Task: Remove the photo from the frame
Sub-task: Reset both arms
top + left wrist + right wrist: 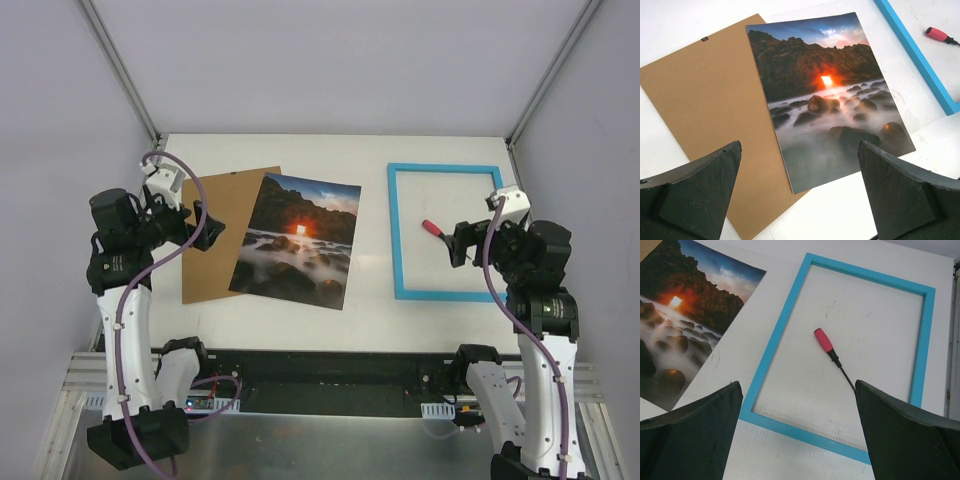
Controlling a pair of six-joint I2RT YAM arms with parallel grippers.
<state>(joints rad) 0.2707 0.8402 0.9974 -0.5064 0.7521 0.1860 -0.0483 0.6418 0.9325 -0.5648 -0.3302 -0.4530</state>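
Note:
The photo (297, 240) of dark rocks, misty water and an orange glow lies flat on the white table, outside the frame, its left edge overlapping a brown backing board (212, 250). The light-blue frame (393, 230) lies apart to the right, with a red-handled screwdriver inside it. My left gripper (205, 232) hovers open over the board beside the photo's left edge. In the left wrist view the photo (825, 100) and board (705, 100) lie beyond the open left gripper (800, 150). My right gripper (460, 243) is open above the frame's right part (777, 340), nothing between its fingers (695, 435).
A red-handled screwdriver (433, 228) lies inside the frame opening, seen also in the right wrist view (824, 341), its tip near my right finger. Grey walls enclose the white table (370, 320) on three sides. The arm bases stand at the near edge.

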